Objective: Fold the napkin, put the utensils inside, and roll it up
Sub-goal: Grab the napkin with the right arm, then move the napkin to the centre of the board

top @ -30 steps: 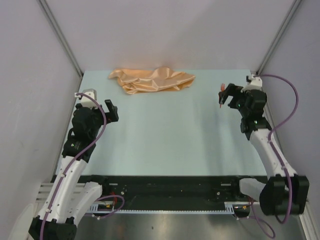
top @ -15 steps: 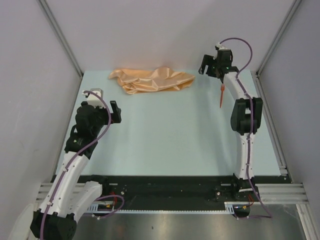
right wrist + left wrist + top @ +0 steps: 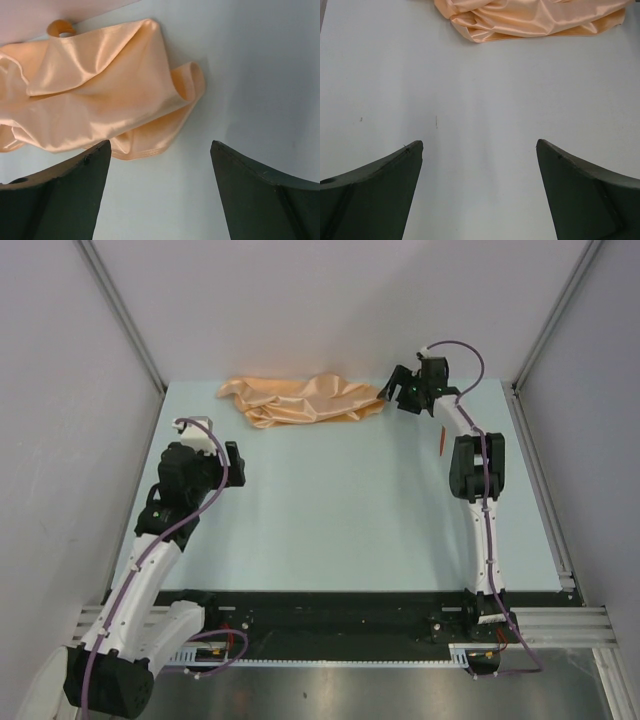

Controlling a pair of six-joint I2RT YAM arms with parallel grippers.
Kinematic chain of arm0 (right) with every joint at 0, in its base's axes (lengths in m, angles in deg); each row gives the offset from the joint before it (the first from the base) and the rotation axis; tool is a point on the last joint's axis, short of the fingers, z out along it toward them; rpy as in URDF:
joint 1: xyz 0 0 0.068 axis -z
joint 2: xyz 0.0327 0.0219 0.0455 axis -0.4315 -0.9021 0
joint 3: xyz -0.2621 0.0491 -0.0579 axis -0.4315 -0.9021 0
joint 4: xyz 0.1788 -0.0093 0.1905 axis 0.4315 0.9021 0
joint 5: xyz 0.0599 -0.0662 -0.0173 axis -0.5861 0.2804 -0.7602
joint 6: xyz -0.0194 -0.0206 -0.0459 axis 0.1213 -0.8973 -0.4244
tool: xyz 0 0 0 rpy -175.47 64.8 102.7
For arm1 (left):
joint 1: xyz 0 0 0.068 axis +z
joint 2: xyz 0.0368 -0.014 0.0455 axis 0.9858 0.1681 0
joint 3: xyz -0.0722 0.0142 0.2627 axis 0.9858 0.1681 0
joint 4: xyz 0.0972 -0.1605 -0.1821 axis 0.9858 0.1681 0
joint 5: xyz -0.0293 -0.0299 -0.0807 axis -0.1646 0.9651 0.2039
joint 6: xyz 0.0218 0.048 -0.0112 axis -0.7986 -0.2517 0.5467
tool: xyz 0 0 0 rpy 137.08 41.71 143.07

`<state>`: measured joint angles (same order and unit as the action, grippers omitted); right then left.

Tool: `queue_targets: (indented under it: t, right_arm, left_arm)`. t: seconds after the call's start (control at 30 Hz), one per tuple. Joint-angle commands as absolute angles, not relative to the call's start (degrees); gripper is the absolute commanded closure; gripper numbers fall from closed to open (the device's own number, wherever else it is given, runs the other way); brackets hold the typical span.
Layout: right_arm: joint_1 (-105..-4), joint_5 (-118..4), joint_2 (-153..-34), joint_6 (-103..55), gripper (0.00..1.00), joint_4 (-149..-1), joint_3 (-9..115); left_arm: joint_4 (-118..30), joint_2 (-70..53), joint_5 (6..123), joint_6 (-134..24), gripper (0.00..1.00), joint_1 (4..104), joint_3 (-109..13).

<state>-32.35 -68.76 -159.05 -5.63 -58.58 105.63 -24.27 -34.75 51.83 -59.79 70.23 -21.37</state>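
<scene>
Both the left gripper [image 3: 479,150] and the right gripper [image 3: 396,396] stand spread and empty. The right one has swung across to the right end of the crumpled peach-orange satin napkin [image 3: 305,400] at the far edge of the pale blue table [image 3: 330,510]. The thin red-orange plastic utensil [image 3: 441,444] lies beside its arm.

Pale blue-green counter [image 3: 330,500], matte surface. Peach satin napkin [image 3: 305,400] lies in a crumpled heap along the far edge, slightly left of centre. Thin red-orange utensil [image 3: 441,444] lies toward the far right corner, apart from the napkin and partly hidden.
</scene>
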Motion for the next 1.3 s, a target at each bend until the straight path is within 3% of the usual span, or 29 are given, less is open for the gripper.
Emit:
queue_targets:
  t: [0.0,0.27,0.43,0.47,0.57,0.6,0.67,0.77,1.03,1.27]
  right_arm:
    - [-34.2,-71.3,-160.7,-2.4,0.15,-65.6,107.0]
    - [-35.0,-70.5,-165.7,5.2,0.21,-68.5,110.8]
    - [-35.1,-70.5,-168.0,10.3,0.34,-72.6,112.0]
    - [-35.1,-70.9,-168.4,11.2,0.39,-73.2,113.0]
    - [-35.1,-72.9,-169.2,12.8,0.69,-75.0,113.4]
    - [-35.1,-73.7,-168.9,13.5,0.85,-75.2,113.1]
    - [-35.2,-76.1,-166.4,13.8,1.00,-76.2,109.5]
    - [-35.6,-78.2,-158.1,12.2,1.00,-77.3,101.8]
    - [-36.4,-76.0,-124.7,4.1,1.00,-76.0,55.1]
    - [-35.1,-67.2,-95.6,-2.1,1.00,-61.2,31.1]
  left_arm:
    - [-26.1,-34.4,52.6,-61.1,0.00,70.5,-21.6]
    - [-26.1,-34.7,53.1,-61.0,0.00,70.5,-21.6]
    - [-26.1,-34.8,53.4,-60.8,0.01,70.5,-21.4]
    - [-26.1,-34.8,53.4,-60.8,0.00,70.5,-21.5]
    - [-25.9,-34.8,53.6,-60.5,0.00,70.5,-21.5]
    - [-25.9,-35.0,53.6,-60.5,0.00,70.5,-21.4]
    - [-26.0,-35.2,53.2,-60.4,0.00,70.5,-21.2]
    - [-25.6,-35.7,51.8,-59.5,0.00,70.4,-20.9]
    - [-24.1,-34.8,49.9,-44.2,0.03,69.1,-19.9]
    - [-27.4,-30.7,48.1,-37.8,0.07,65.8,-15.9]
